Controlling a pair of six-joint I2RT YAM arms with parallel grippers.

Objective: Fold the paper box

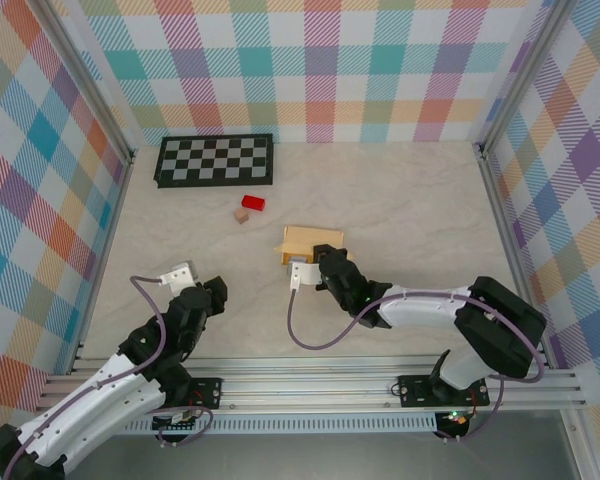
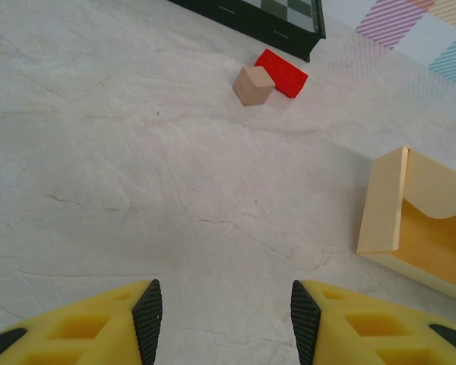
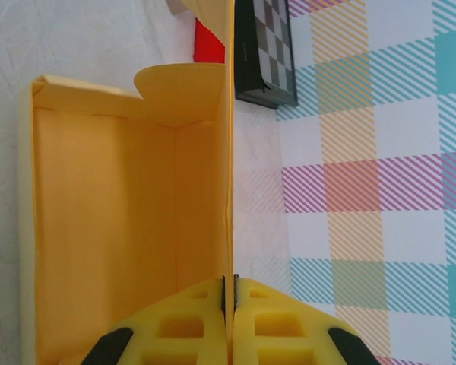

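The paper box [image 1: 310,238] lies mid-table as a shallow yellow-orange open box. In the right wrist view its inside [image 3: 106,213] faces the camera, and one thin wall runs straight up between the jaws. My right gripper [image 3: 229,287] is shut on that wall's edge, at the box's far side. The left gripper [image 2: 224,308] hovers open over bare table, well left of the box [image 2: 410,220] and touching nothing. From above it sits at the near left [image 1: 214,290].
A black checkerboard [image 1: 215,160] lies at the back left. A small red block [image 1: 253,203] and a tan cube [image 1: 241,215] rest between it and the box. Plaid walls and aluminium rails enclose the table on three sides.
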